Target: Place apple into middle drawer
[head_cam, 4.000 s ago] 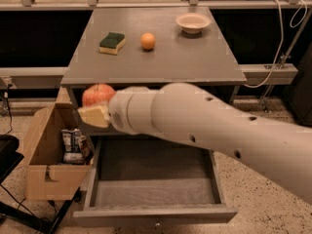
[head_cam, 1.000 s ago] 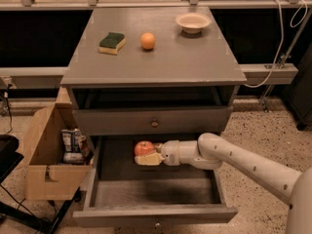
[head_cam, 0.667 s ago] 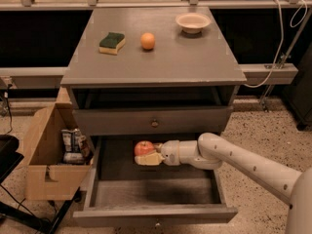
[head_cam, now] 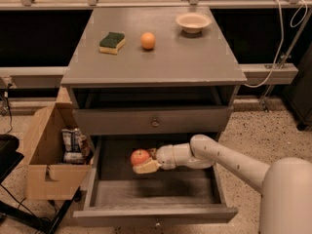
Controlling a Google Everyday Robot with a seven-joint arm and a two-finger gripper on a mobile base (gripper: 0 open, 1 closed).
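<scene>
- Far left, lower edge of frame: a dark object [head_cam: 9,155] cut off by the border. Cannot tell what it is.
- Lower left: open cardboard box [head_cam: 41,179] on the floor, just beside the cabinet. Packets [head_cam: 73,145] stand inside it. Their print is too small to read and their lower parts are hidden by the box wall.
- Upper left of the cabinet top [head_cam: 161,65]: green and yellow sponge [head_cam: 112,42] lying flat.
- Right of the sponge and apart from it: small orange fruit [head_cam: 148,40].
- Centre: top compartment is a dark open slot with its inside in shadow. Below it is a closed drawer panel [head_cam: 195,121] with a small dark knob [head_cam: 155,123].
- Lower centre: the middle drawer [head_cam: 156,194] is pulled out towards me, grey floor bare at the front. Its back is dark under the panel above.
- Inside the drawer, left of centre: the apple [head_cam: 140,157], red with a pale patch, raised clear of the drawer floor.
- The gripper [head_cam: 143,163] is closed on the apple. One cream finger [head_cam: 147,168] shows beneath the fruit; the other is hidden behind it.
- Lower right: white arm [head_cam: 229,161] reaches in from the right over the drawer's side wall. Its big rounded base segment is cut off by the corner of the frame.
- Upper centre-right of the top: shallow pale bowl [head_cam: 193,21]. Cannot see into it.
- Upper right: a light cable [head_cam: 279,38] hangs beside the cabinet. Both ends are out of sight.
</scene>
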